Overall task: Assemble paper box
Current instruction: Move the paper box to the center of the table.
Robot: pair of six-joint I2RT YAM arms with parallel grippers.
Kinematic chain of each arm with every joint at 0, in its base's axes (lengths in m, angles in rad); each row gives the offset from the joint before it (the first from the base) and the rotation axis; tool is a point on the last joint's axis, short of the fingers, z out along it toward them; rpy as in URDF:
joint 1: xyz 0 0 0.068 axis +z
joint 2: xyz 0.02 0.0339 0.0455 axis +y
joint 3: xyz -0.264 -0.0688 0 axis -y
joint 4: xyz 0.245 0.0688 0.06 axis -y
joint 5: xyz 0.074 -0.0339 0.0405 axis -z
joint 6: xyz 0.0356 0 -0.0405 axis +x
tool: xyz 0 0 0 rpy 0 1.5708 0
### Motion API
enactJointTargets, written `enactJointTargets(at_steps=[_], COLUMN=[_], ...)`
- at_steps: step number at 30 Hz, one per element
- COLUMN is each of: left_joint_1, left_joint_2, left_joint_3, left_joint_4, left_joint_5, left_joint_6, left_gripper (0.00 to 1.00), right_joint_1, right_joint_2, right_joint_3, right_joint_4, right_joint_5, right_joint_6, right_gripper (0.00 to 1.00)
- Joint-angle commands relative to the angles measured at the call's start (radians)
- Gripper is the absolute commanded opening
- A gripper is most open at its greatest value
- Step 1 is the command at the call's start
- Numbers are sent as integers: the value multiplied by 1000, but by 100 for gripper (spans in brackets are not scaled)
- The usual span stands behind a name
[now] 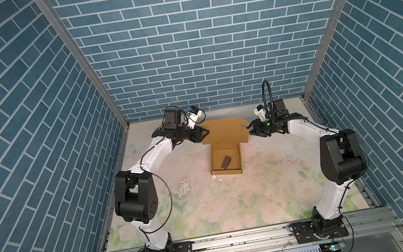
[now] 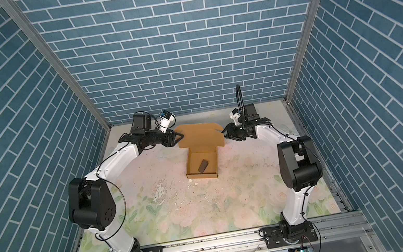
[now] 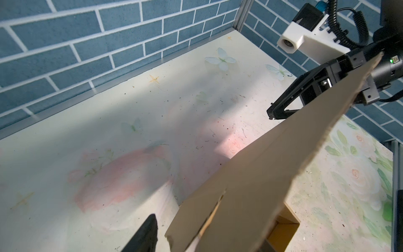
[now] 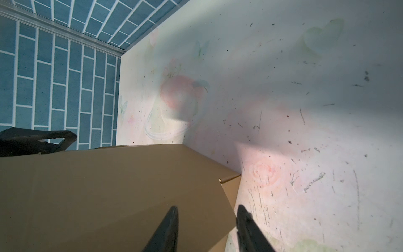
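Foreground: the scuffed, flower-printed tabletop (image 1: pixel 235 209) stretches between the two arms' bases.
Box: the plain tan-brown cardboard paper box (image 1: pixel 226 171) sits mid-table toward the far side, its shallow tray walled up and open on top.
Inside: a small dark brown rectangular chip (image 1: pixel 225 163) lies slantwise on the tray floor.
Lid: the broad cardboard lid panel (image 1: pixel 223 130) rises tilted from the tray's far edge, with side flaps out left and right, not yet closed.
Left gripper: the black left gripper (image 1: pixel 205 133) is at the lid's left edge with its fingers apart. One finger (image 3: pixel 144 233) stands just clear of the card, and its mate is hidden behind it.
Right gripper: the black right gripper (image 1: pixel 251 131) is at the lid's right flap with its fingers spread. One finger (image 4: pixel 168 229) lies across the card's face and the other is past its edge, with nothing pinched.
Handling: the box is likely light and springy, stiff across its panels and weak at the creases. It would probably slide on the table and dent under a hard squeeze.
Hold: the lid's two side edges, near the folds, look the best place to grip, with both sides moved together.
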Motion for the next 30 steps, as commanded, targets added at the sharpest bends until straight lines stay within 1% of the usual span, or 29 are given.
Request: enactJointTargets(at_steps=[1, 5, 8, 10, 12, 13, 16, 18, 20, 22, 25, 30], left_joint_1=[5, 9, 9, 9, 7, 7, 6, 6, 2, -10, -17, -27], left_joint_2=[-37, -37, -34, -29, -27, -27, -29, -30, -30, -32, -35, -31], left_joint_3=[-12, -22, -25, -32, -49, -51, -59, -77, -92, -91, -107, -107], left_joint_4=[-30, -17, -10, -3, 22, 27, 31, 61, 82, 75, 101, 111], left_joint_5=[6, 16, 6, 6, 5, 6, 21, 23, 20, 18, 30, 13], left_joint_6=[23, 10, -3, -9, -28, -35, -50, -82, -106, -108, -139, -178], left_gripper=[58, 54, 49, 42, 41, 38, 36, 35, 32, 28, 26, 21], right_joint_1=[5, 5, 4, 6, 5, 5, 6, 10, 13, 17, 29, 33], right_joint_2=[-54, -61, -70, -79, -91, -98, -107, -110, -116, -122, -128, -141], right_joint_3=[-8, -25, -49, -61, -72, -81, -102, -108, -119, -132, -139, -169], right_joint_4=[-15, -17, 1, -8, -20, -15, 9, 12, 21, 41, 39, 58], right_joint_5=[21, 28, 23, 28, 48, 46, 29, 30, 34, 25, 20, 28], right_joint_6=[-3, -8, 6, -9, -16, -12, 8, 8, 19, 38, 38, 62], right_gripper=[44, 44, 44, 44, 44, 44, 44, 44, 44, 44, 44, 44])
